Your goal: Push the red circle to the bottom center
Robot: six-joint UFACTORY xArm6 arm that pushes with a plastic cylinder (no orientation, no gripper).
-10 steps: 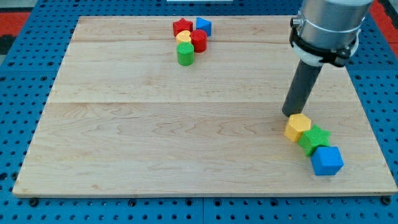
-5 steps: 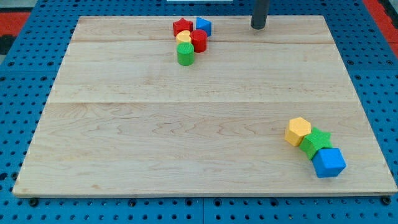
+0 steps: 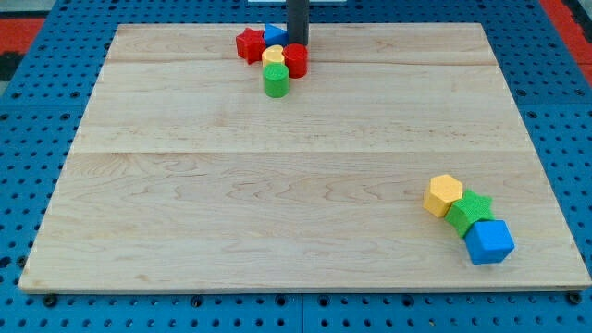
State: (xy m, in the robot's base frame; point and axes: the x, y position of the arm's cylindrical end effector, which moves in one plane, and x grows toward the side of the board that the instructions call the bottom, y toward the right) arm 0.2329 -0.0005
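The red circle point(image 3: 296, 60) is a short red cylinder near the view's top centre of the wooden board point(image 3: 277, 185). My tip point(image 3: 297, 43) stands right behind it, at its top edge, touching or nearly touching. A yellow block point(image 3: 273, 55) sits against the red circle's left side. A green cylinder point(image 3: 276, 80) lies just below the yellow block. A blue block point(image 3: 275, 35) and a red star point(image 3: 249, 44) lie to the tip's left.
At the view's lower right a yellow hexagon point(image 3: 443, 194), a green star point(image 3: 469, 210) and a blue cube point(image 3: 487, 241) lie in a diagonal row, touching each other.
My tip moved from the yellow hexagon at the lower right to the top edge, then left to behind the red circle. The blue block and red star were shoved left.
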